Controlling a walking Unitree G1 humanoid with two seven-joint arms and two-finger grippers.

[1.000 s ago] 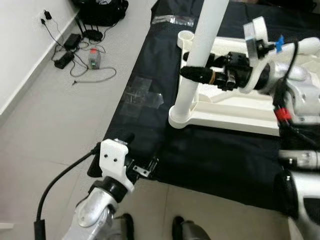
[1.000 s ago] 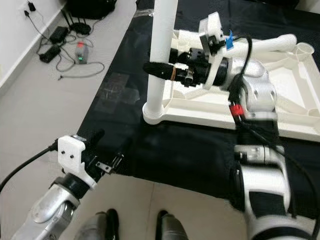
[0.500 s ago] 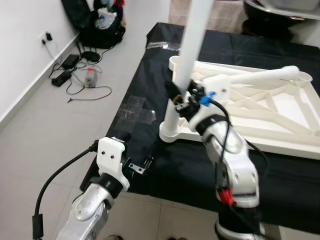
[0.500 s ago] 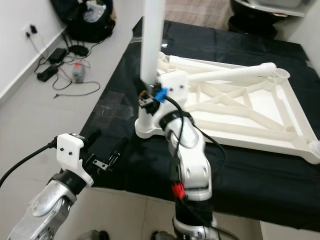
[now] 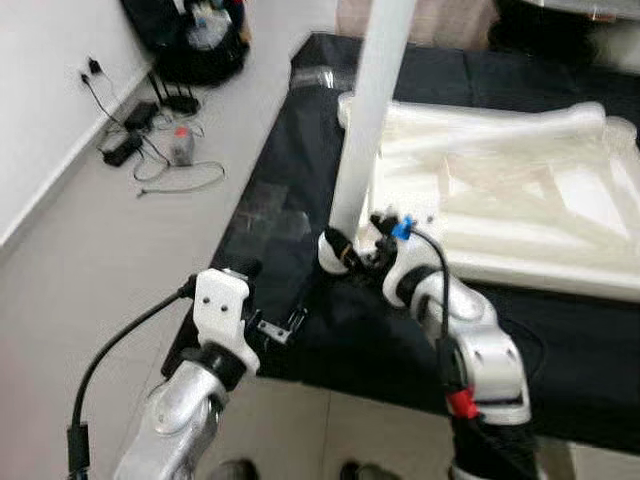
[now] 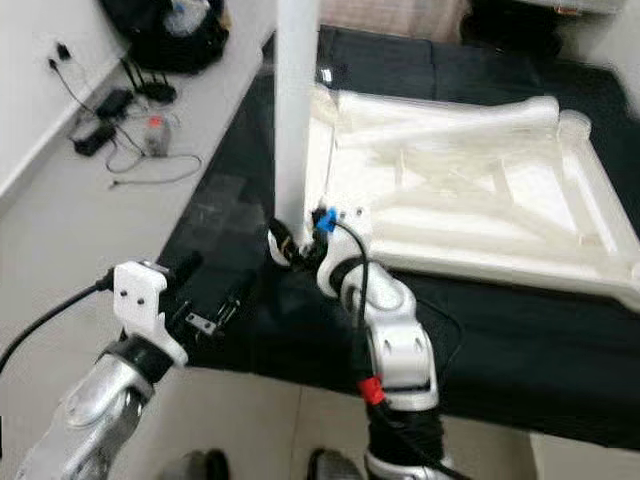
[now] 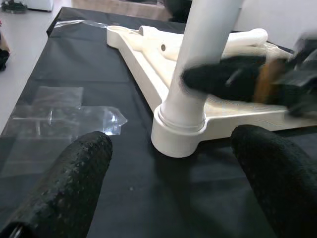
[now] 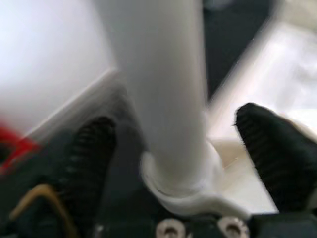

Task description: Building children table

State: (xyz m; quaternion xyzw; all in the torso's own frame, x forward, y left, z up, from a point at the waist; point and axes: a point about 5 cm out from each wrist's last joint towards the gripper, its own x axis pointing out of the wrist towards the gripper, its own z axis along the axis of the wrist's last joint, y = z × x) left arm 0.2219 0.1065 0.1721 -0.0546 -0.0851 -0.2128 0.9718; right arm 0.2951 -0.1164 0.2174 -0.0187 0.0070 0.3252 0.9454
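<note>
An upturned white table frame (image 5: 520, 262) lies on a black cloth. One white leg (image 5: 375, 90) stands upright in the frame's near left corner socket (image 7: 177, 135). A second leg (image 6: 450, 112) lies loose across the frame. My right gripper (image 5: 343, 252) is low at the standing leg's base, open, with one black finger (image 8: 91, 163) on each side of the leg (image 8: 158, 89). My left gripper (image 5: 275, 300) hovers open over the cloth's near edge, short of the socket, with nothing between its fingers (image 7: 74, 173).
The black cloth (image 5: 300, 130) covers the table top under the frame. Clear plastic wrap (image 5: 270, 215) lies on it left of the leg. Cables and adapters (image 5: 150, 150) and a black bag (image 5: 195, 40) sit on the tiles by the left wall.
My right gripper has slid down the upright leg from mid-height to its base by the socket. The head view has shifted and blurred. My left gripper has stayed about where it was.
</note>
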